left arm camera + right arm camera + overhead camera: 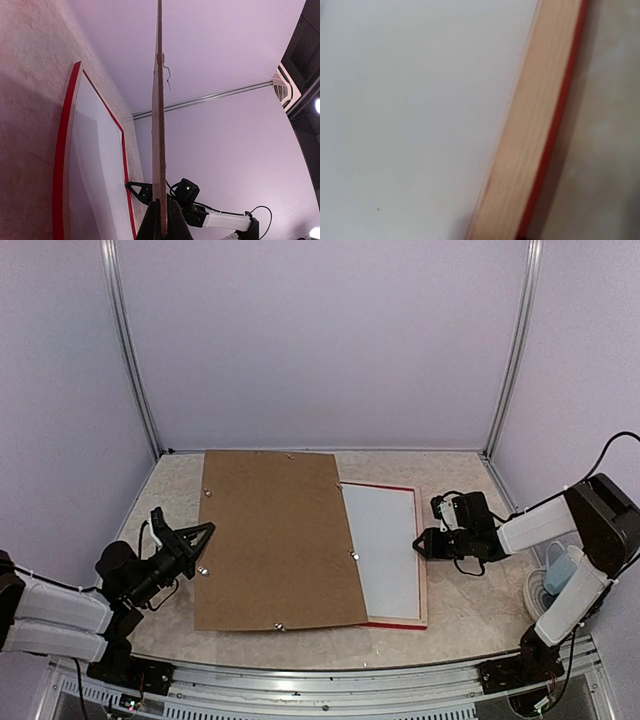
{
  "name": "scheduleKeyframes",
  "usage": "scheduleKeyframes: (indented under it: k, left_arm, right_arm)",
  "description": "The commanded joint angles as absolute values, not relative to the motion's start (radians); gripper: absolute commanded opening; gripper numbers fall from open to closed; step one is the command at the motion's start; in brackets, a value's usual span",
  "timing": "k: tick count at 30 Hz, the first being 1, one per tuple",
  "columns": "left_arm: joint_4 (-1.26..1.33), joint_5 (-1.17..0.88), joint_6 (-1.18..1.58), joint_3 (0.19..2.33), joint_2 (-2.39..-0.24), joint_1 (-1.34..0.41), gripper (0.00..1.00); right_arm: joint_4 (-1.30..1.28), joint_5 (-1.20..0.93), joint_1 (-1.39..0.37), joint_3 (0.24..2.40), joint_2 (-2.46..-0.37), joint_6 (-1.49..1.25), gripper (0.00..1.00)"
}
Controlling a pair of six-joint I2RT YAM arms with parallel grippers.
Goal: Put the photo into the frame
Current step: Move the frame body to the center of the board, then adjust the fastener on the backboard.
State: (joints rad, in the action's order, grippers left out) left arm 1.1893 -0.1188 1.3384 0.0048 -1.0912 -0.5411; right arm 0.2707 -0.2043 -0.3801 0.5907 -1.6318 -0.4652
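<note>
The frame [422, 592] lies face down on the table, pale wood rail up and red edge [62, 165] at the table. A white sheet [380, 545] fills its opening; I cannot tell whether it is the photo's back. The brown backing board [275, 540] covers the frame's left part. My left gripper [205, 540] is shut on the board's left edge [159, 125], which shows edge-on between its fingers. My right gripper [422, 540] sits at the frame's right rail [530, 130]. Its own view shows only the rail and the white sheet [410, 100], no fingers.
Small metal clips [352, 554] stick out along the board's edges. A blue and white object [560, 575] lies at the table's right edge beside the right arm. Metal posts [130, 350] and lilac walls enclose the table.
</note>
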Motion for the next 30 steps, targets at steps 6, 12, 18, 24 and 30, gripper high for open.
scheduleKeyframes:
  k: [6, 12, 18, 24, 30]
  left_arm:
    - [1.322, -0.064, 1.332, 0.005, -1.098, -0.599, 0.00]
    - [1.371, -0.074, 1.337, 0.013, -1.160, -0.612, 0.00]
    - [1.495, -0.093, 1.360, 0.015, -1.289, -0.632, 0.00]
    - [1.639, -0.133, 1.391, 0.027, -1.421, -0.634, 0.00]
    - [1.730, -0.128, 1.407, 0.035, -1.539, -0.655, 0.00]
  right_arm:
    - [0.217, -0.147, -0.448, 0.546, -1.599, -0.517, 0.37]
    - [0.132, -0.111, -0.448, 0.562, -1.525, -0.512, 0.54]
    - [0.012, -0.051, -0.448, 0.573, -1.388, -0.501, 0.69]
    - [-0.111, -0.038, -0.448, 0.574, -1.213, -0.469, 0.74]
    - [-0.187, -0.070, -0.462, 0.599, -1.118, -0.421, 0.81]
